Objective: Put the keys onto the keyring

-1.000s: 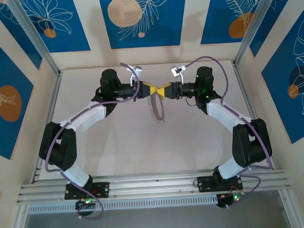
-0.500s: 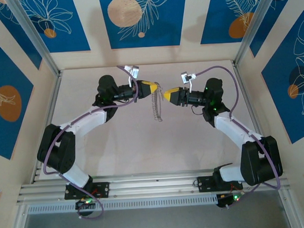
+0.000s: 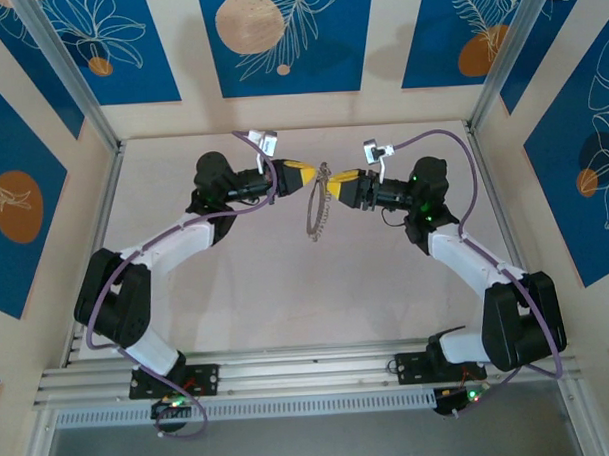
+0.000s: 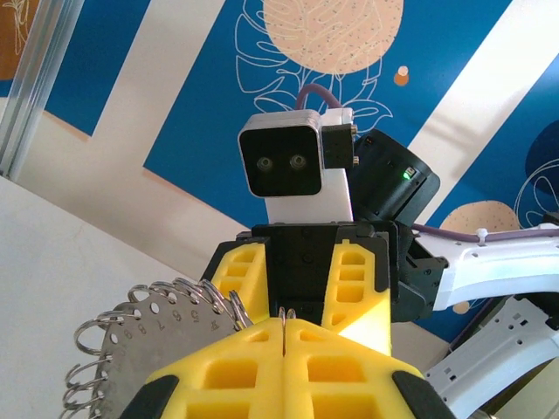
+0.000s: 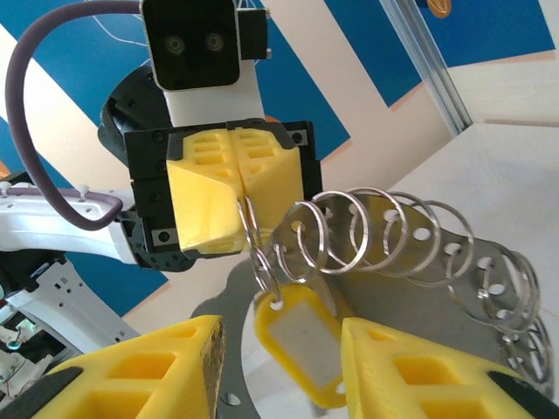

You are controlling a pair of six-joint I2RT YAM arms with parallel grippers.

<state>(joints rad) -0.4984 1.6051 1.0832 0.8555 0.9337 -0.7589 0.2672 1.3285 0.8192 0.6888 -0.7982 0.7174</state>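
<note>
Silver-grey keyring (image 5: 410,262), yellow tag (image 5: 301,340) with white insert, blue wall panels (image 3: 329,57) with white leaf outlines.

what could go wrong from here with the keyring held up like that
1. The left gripper is shut on just the thin edge of a small ring; it may slip, and the keyring hanging below could drop to the table.
2. A yellow tag hangs between the open fingers of the right gripper; closing now would likely catch the tag, not a ring.
</note>
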